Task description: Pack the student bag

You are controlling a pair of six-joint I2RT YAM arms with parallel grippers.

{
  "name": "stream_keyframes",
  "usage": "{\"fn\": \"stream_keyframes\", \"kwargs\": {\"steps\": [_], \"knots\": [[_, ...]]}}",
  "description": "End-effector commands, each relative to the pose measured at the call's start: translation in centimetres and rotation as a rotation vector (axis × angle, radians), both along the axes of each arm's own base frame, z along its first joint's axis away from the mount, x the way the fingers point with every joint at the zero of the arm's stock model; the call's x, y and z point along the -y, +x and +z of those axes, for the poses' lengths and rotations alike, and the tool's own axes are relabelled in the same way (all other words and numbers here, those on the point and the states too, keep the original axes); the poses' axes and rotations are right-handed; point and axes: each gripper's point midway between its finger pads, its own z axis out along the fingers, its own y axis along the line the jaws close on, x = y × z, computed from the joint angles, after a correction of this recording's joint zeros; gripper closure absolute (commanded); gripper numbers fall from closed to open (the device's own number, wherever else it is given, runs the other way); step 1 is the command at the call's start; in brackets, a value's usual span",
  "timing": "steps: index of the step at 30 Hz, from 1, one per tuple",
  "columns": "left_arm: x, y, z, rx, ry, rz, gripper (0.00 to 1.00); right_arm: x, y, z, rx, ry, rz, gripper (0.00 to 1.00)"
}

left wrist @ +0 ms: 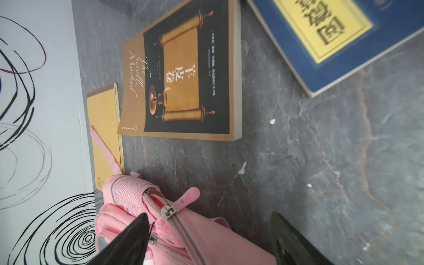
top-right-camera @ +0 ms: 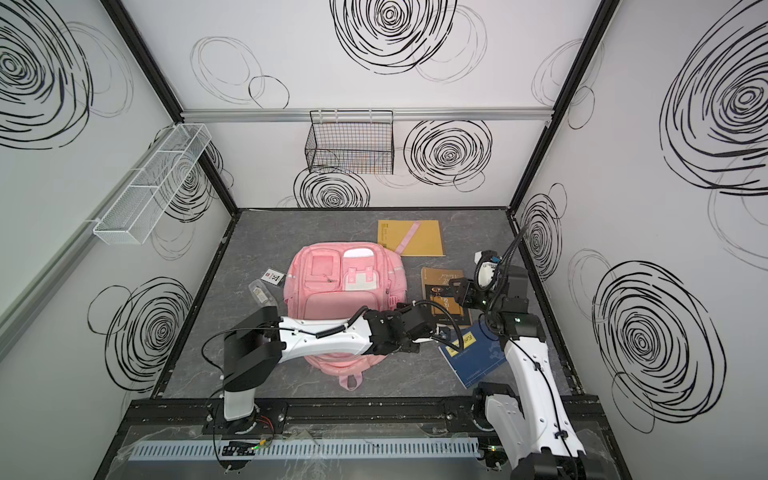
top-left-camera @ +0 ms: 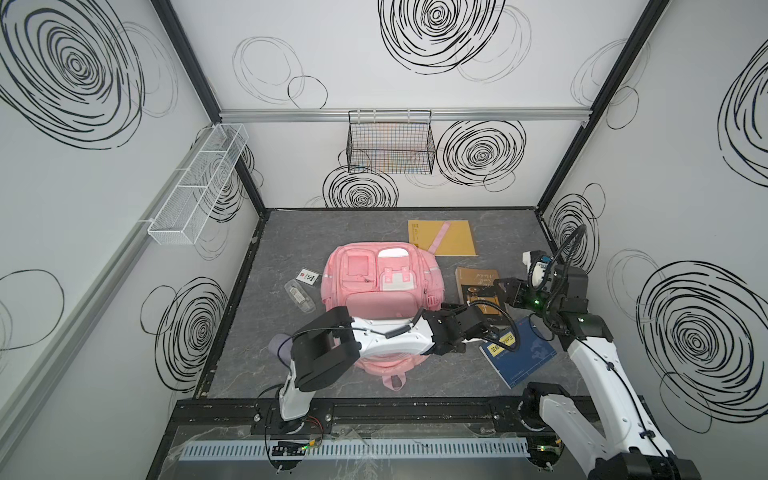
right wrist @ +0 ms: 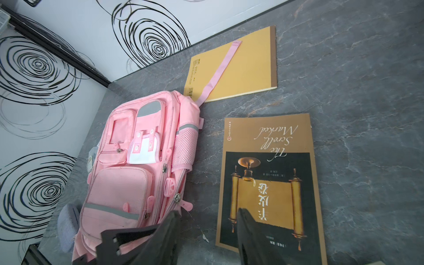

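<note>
Left wrist view: unzipping step, I judge. The left gripper point(left wrist: 209, 214) is spread near the right-side zipper tab point(left wrist: 185, 196) of the bag point(left wrist: 128, 190) and must pinch it next. The right gripper point(right wrist: 207, 212) is parted and empty.

There is one student bag point(top-left-camera: 374, 291). Three books are counted: one brown book point(top-left-camera: 478, 282), one blue book point(top-left-camera: 532, 357) and one yellow notebook point(top-left-camera: 453, 237). There is one clear plastic case point(top-left-camera: 299, 296), one small card point(top-left-camera: 308, 276) and one grey soft item point(top-left-camera: 277, 347), partly hidden. Two wire baskets are counted: one white basket point(top-left-camera: 199, 183), one black basket point(top-left-camera: 390, 145).
</note>
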Motion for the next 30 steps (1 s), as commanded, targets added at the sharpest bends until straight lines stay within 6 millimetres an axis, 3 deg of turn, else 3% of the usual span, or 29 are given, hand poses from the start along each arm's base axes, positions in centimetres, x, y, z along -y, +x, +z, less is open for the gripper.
{"fn": "stream_keyframes", "kwargs": {"steps": [1, 8, 13, 18, 22, 23, 25, 27, 30], "knots": [[-0.7, 1.8, -0.1, 0.041, 0.092, 0.029, 0.14, -0.7, -0.1, 1.0, 0.047, 0.038, 0.03, 0.56], [-1.3, 4.1, -2.7, 0.077, 0.214, 0.03, 0.13, -1.5, -0.4, 1.9, 0.071, 0.053, 0.065, 0.56], [-1.8, 6.1, -2.8, 0.086, 0.234, 0.043, 0.19, -1.9, -0.5, 1.8, 0.075, 0.051, 0.082, 0.57], [-1.0, 6.7, -2.1, 0.086, 0.203, 0.028, 0.43, -2.2, -0.6, 1.6, 0.076, 0.06, 0.094, 0.57], [0.8, 6.0, -0.5, 0.089, 0.12, -0.001, 0.83, -2.2, -0.5, 1.7, 0.079, 0.062, 0.095, 0.58], [1.1, 6.0, 0.2, 0.099, 0.095, 0.002, 0.88, -2.2, -0.5, 1.7, 0.077, 0.063, 0.096, 0.58], [1.5, 5.9, 1.2, 0.099, 0.049, 0.008, 0.9, -2.3, -0.6, 1.6, 0.071, 0.069, 0.099, 0.58], [1.9, 5.8, 2.2, 0.086, -0.004, 0.011, 0.99, -2.4, -0.6, 1.4, 0.065, 0.074, 0.103, 0.58], [2.1, 5.5, 4.1, 0.056, -0.102, 0.024, 1.0, -2.6, -0.5, 1.1, 0.051, 0.089, 0.112, 0.58]]}}
